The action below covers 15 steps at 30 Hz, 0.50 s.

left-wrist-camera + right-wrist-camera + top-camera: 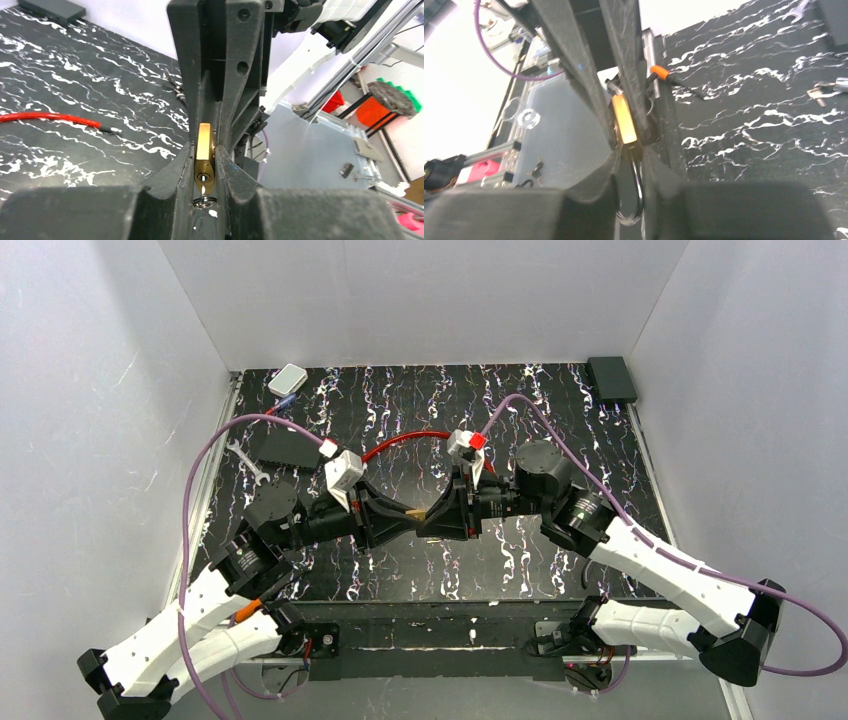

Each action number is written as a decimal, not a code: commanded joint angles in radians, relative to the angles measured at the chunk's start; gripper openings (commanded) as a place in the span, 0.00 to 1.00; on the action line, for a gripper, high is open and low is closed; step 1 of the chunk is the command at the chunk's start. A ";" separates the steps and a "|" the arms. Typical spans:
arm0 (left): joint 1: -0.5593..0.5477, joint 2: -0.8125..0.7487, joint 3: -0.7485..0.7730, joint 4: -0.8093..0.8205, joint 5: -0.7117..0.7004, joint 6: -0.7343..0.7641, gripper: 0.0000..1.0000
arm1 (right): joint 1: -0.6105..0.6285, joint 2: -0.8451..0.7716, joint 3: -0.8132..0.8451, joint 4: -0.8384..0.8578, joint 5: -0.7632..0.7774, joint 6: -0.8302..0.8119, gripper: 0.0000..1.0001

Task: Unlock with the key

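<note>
A brass padlock (204, 150) hangs above the table between both grippers (417, 512). My left gripper (204, 162) is shut on its body, one finger on each flat face. A key (204, 188) sits in the keyhole on the end facing the left wrist camera, with its ring (205, 202) dangling below. In the right wrist view the padlock (624, 120) shows edge-on, and its dark shackle (639, 185) lies inside my right gripper (630, 150). Those jaws stand narrow around the shackle end, with a thin gap still showing on one side.
A red cable (405, 443) curves across the back of the mat. A white box (288, 379), a wrench (245, 460) and a black block (285, 445) lie at the back left. A black box (612, 378) sits at the back right corner.
</note>
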 commanded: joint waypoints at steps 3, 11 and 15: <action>0.001 -0.001 0.020 0.041 0.004 -0.011 0.00 | 0.000 -0.027 -0.008 0.093 0.003 0.014 0.11; 0.000 -0.009 0.015 0.025 -0.039 -0.008 0.55 | 0.000 -0.073 -0.056 0.114 0.090 0.023 0.04; 0.001 -0.024 0.016 -0.010 -0.090 -0.001 0.88 | 0.000 -0.111 -0.102 0.111 0.179 0.037 0.02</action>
